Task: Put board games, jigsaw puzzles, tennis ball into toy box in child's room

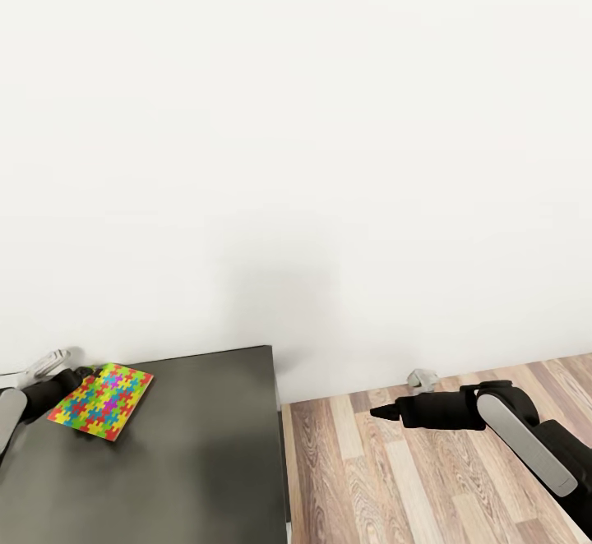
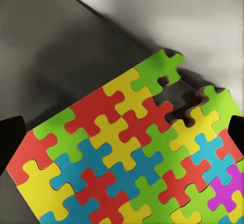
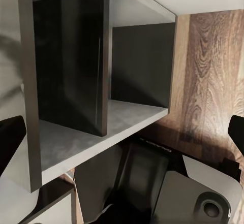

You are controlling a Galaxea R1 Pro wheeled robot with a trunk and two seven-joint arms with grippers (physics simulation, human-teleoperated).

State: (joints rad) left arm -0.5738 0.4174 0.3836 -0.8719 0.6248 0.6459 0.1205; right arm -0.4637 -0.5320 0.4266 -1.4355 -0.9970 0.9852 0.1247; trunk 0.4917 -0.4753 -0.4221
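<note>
White wall stood behind the dark counter [image 1: 205, 445] where my left jaws [image 1: 70, 381] pinched one jigsaw puzzle [image 1: 103, 400] by its edge above the top; thin, it could slip free; right jaws [image 1: 380, 413] were wide open.

Bench [image 1: 205, 445]: dark grey top, smooth, faint satin sheen. Jigsaw puzzle [image 1: 101, 401]: thin flat card-like sheet, bright matt colours, cut lines showing between pieces. Floor [image 1: 411, 478]: wood planks, visible grain, light and brown tones, low gloss. Wall [image 1: 296, 158]: plain white, matt. Right arm [image 1: 526, 437]: black and grey smooth plastic-looking shells. Shelf unit [image 3: 96, 132]: grey matt boards, dark glossy divider panel.
</note>
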